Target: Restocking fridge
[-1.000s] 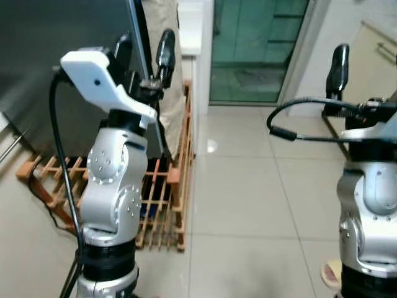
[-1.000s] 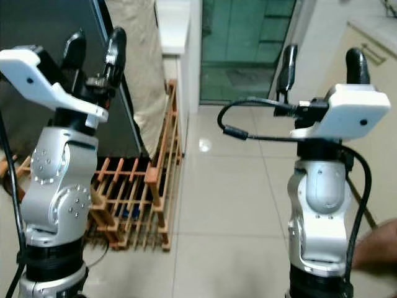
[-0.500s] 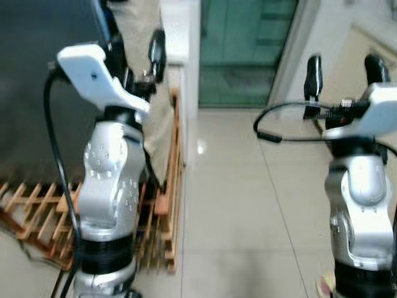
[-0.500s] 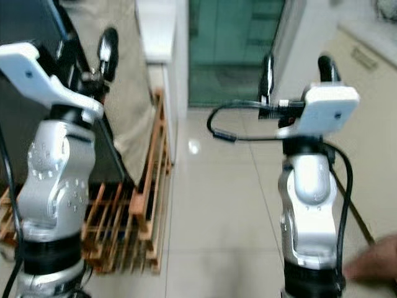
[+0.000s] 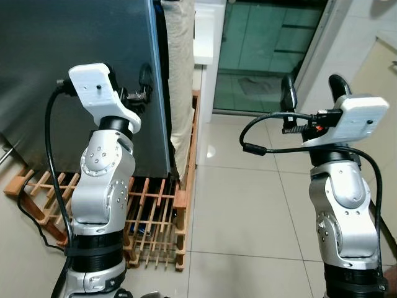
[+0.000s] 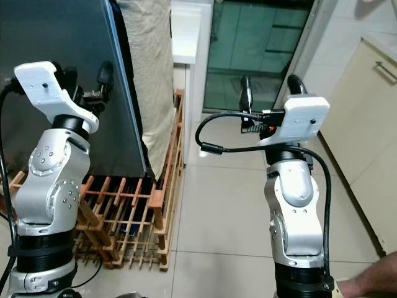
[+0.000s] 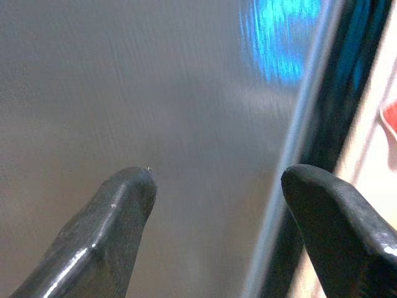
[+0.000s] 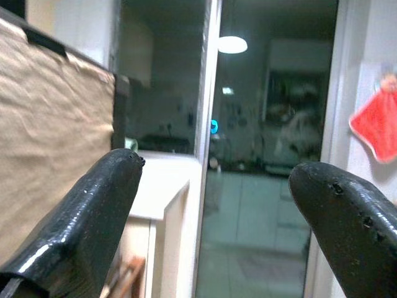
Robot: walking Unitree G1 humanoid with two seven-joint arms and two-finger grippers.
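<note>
The dark fridge door [image 5: 80, 56] runs off the frame's top and left — the wooden rack [image 5: 155, 211] partly hidden behind it.

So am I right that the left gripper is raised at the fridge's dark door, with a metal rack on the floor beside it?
Not quite: the rack is wooden, as the left eye view shows. The left gripper is indeed raised at the dark door.

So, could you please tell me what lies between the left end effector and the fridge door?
Nothing: the left end effector faces the grey fridge door with only bare air between, seen in the left wrist view.
</note>
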